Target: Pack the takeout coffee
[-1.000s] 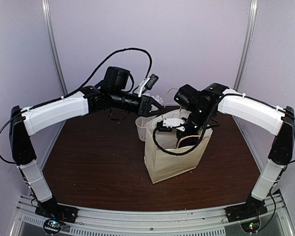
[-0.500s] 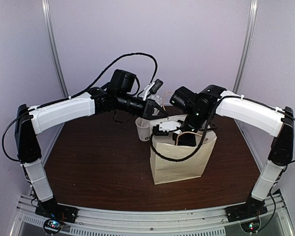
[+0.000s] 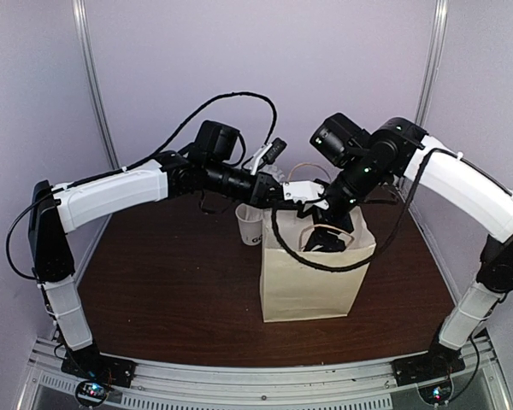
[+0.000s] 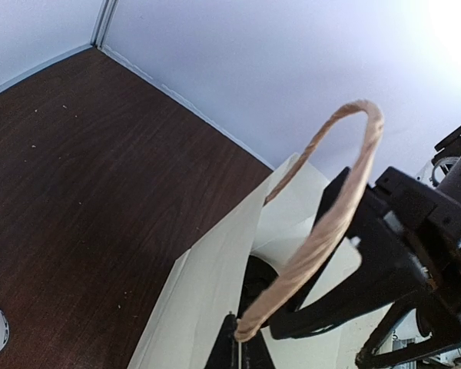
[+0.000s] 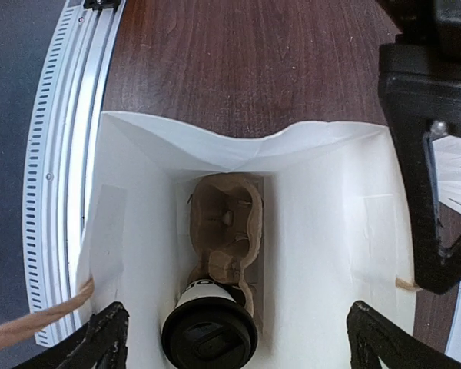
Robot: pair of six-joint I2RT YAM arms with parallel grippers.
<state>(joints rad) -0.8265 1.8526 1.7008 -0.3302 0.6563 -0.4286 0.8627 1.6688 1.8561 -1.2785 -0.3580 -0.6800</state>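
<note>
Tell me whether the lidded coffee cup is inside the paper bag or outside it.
Inside: the right wrist view shows the lidded cup upright in the pulp tray at the bottom of the bag.

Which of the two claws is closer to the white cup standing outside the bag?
Left. The left gripper pinches the handle of the bag, just above and beside the white cup. The right gripper hangs open over the bag's mouth, farther off.

No readable text beyond a few letters on the cups
</note>
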